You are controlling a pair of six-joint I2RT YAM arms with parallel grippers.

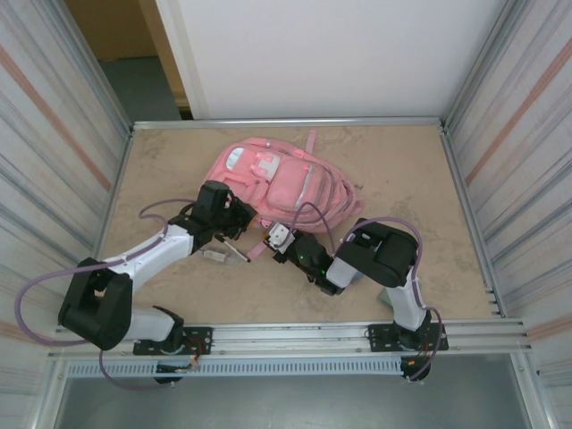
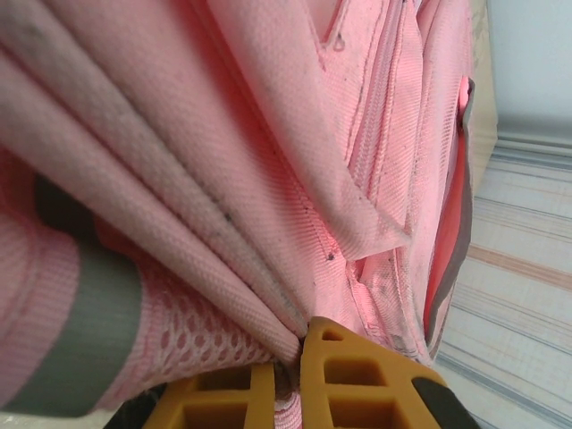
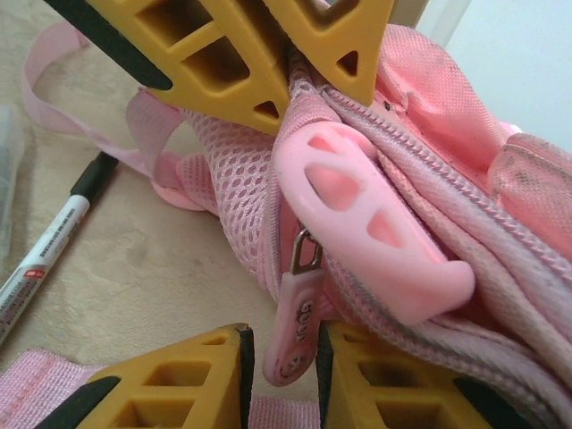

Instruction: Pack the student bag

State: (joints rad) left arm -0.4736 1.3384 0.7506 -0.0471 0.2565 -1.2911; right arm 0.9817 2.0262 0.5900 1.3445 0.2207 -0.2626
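Observation:
The student bag (image 1: 279,181), pink and soft, lies in the middle of the table with its zipped edge toward the arms. My left gripper (image 2: 288,386) is shut on a fold of the bag's pink fabric and mesh; from the right wrist it appears as two yellow fingers (image 3: 241,54) pinching the mesh beside the zip. My right gripper (image 3: 281,380) is open, its pads a little apart. A pink zip pull (image 3: 293,335) hangs between them, resting against the right pad, with a gap on the left. In the top view both grippers (image 1: 234,214) (image 1: 281,239) meet at the bag's near edge.
A black-capped white marker (image 3: 52,243) lies on the table in front of the bag, close to a pink strap (image 3: 80,125). A pink plastic loop (image 3: 375,223) sticks out above the zip. Striped walls (image 1: 63,161) close in the table on both sides.

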